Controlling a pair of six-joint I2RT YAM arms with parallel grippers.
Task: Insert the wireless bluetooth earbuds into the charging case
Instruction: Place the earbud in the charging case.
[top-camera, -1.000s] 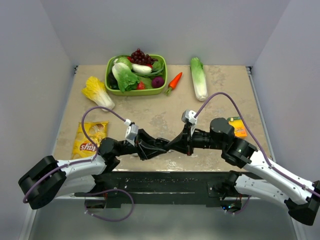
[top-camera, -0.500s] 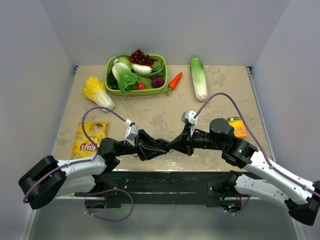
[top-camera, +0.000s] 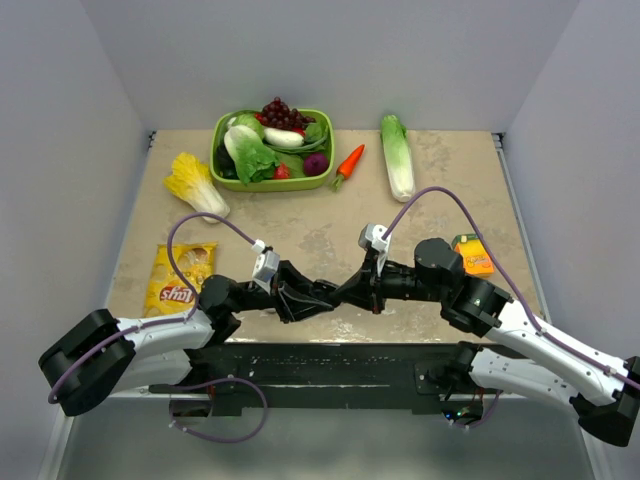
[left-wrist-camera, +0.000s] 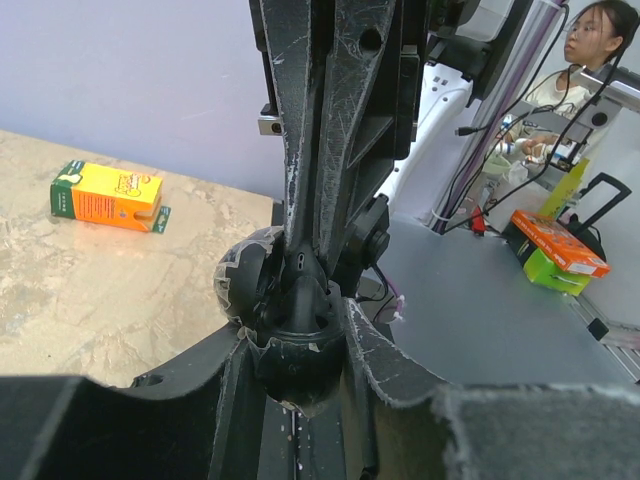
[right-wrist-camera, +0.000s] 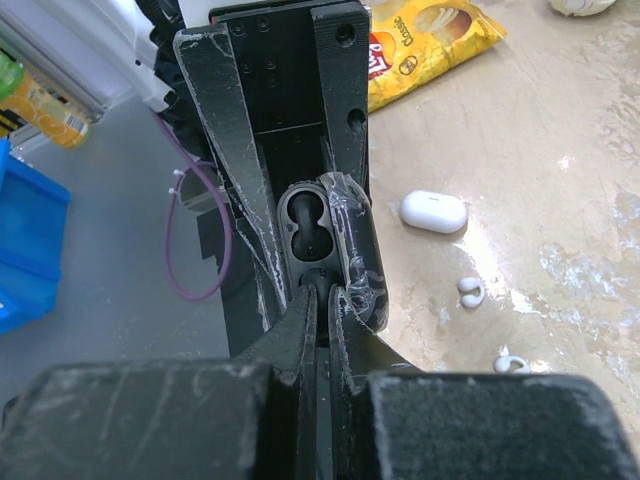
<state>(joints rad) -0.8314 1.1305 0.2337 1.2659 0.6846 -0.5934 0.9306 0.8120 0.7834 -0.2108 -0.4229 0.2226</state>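
Near the table's near edge, the left gripper (right-wrist-camera: 310, 262) is found clamped on the right gripper's fingertips. The right gripper (right-wrist-camera: 320, 292), jaws together, touches it tip-first. Just beyond, the charging case (right-wrist-camera: 433, 211) lies closed and ungripped on the table, with both earbuds (right-wrist-camera: 470, 291) loose beside it. It is judged that the case should be steadied and opened first, and each bud then pinched by the fingertips alone. Toward the left edge, the red logo on a yellow crisp bag (right-wrist-camera: 430, 35) reads Lay's. Lettering on the orange carton (left-wrist-camera: 105, 195) by the right edge is illegible.
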